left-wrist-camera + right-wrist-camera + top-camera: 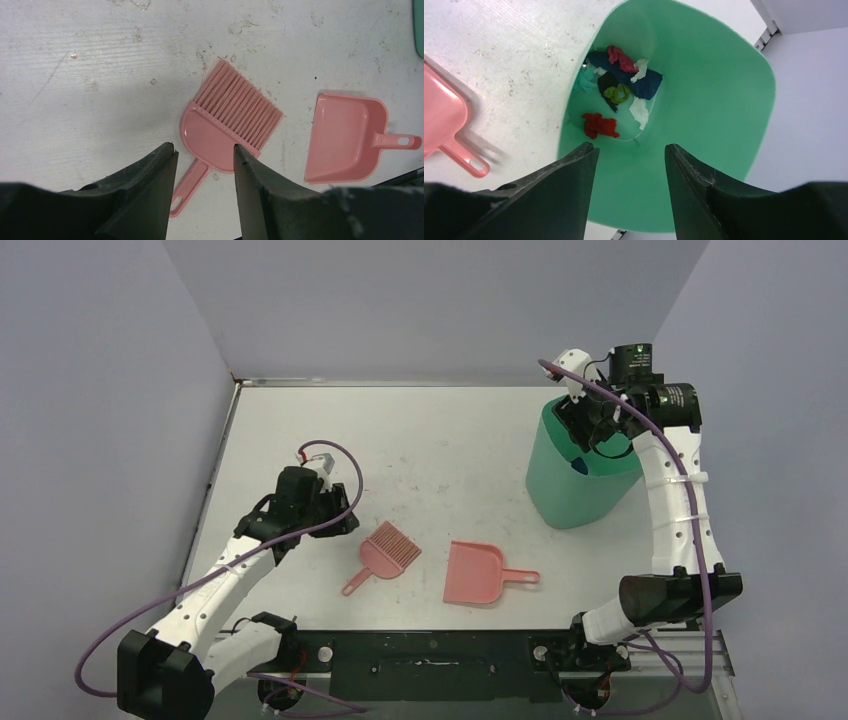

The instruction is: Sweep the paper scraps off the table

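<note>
The paper scraps [621,90], in red, dark blue, white, cyan and green, lie at the bottom of a green bin [577,472]; the bin also shows in the right wrist view [704,125]. One blue bit [579,467] shows inside the bin in the top view. My right gripper [630,150] is open and empty, above the bin's mouth [600,425]. My left gripper [205,149] is open and empty, above the white table [440,440], just left of the pink brush [385,552]. The pink dustpan [478,572] lies empty on the table.
The brush [227,125] lies flat with its bristles pointing away and its handle toward the near edge. The dustpan [347,137] lies to its right, handle pointing right. Grey-lilac walls close in the table at the back and sides.
</note>
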`<state>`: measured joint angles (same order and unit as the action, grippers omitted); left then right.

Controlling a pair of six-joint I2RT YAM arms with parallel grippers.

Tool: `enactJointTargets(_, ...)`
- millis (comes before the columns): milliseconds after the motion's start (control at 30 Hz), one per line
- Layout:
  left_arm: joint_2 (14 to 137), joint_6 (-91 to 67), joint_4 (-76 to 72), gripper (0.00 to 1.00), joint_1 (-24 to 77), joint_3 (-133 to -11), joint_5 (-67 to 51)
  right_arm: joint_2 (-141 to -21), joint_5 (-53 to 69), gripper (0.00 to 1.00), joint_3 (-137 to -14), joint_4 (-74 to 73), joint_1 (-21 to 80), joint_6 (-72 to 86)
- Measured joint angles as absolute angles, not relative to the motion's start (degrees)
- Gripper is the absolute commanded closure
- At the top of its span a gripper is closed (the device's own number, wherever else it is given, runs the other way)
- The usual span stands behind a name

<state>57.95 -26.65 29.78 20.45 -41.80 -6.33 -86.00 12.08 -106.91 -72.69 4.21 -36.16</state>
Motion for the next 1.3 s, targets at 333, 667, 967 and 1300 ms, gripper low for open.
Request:
enactJointTargets(333, 58.3, -26.6, 29.8, 0.57, 20.4, -41.8, -6.7, -85.4, 16.7, 0.36, -107.3, -74.1, 4.2, -36.2)
enactJointTargets(667, 58.7, -26.6, 29.7, 0.57, 20.4, -41.7, -7.1, -85.4, 21.7, 0.61, -97.8, -76.4, 4.7, -36.5)
enactJointTargets(967, 58.8, -26.6, 29.7, 0.57, 20.2, -41.7, -7.6, -85.8, 21.5, 0.95, -97.3, -76.7, 6.4, -37.8)
enactJointTargets(1300, 58.8, -26.5, 29.7, 0.57, 19.8, -41.7, -7.6, -89.6, 29.6, 0.9, -104.3, -81.3, 16.3, -47.9)
